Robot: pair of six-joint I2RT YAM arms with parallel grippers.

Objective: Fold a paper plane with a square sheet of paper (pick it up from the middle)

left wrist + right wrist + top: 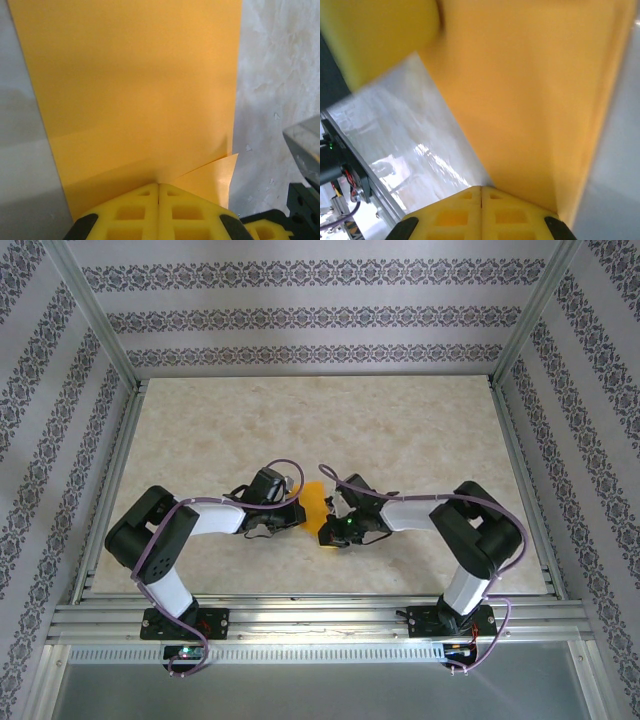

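Top external: both arms reach inward and meet at the middle of the table [400,430], near its front half. The sheet of paper [315,498], orange-yellow, is between the two wrists, lying roughly flat on the marbled surface. The left gripper [298,512] is at its left side and the right gripper [332,514] at its right. The grippers are just beside each other.

Left wrist: the left gripper [159,189] has its yellow fingers pressed together, with no gap at the seam. The sheet of paper [140,85] lies flat on the table beyond the fingertips, which press down on it. A smaller folded flap [212,175] of the same sheet sticks out just right of the tips. The table [280,75] shows to the right. A blurred grey and black part [305,150] sits at the right edge; I cannot tell what it is.

Right wrist: the right gripper [481,192] is also pressed together, and the sheet of paper [530,100] lies on the table beyond the tips, which press along its edge. A blurred yellow shape [375,35] lies at the upper left, too close to identify. The glossy table [420,135] shows to the left, with its metal rail [365,175] beyond.

The paper looks smooth, with one fold line visible near the left gripper.
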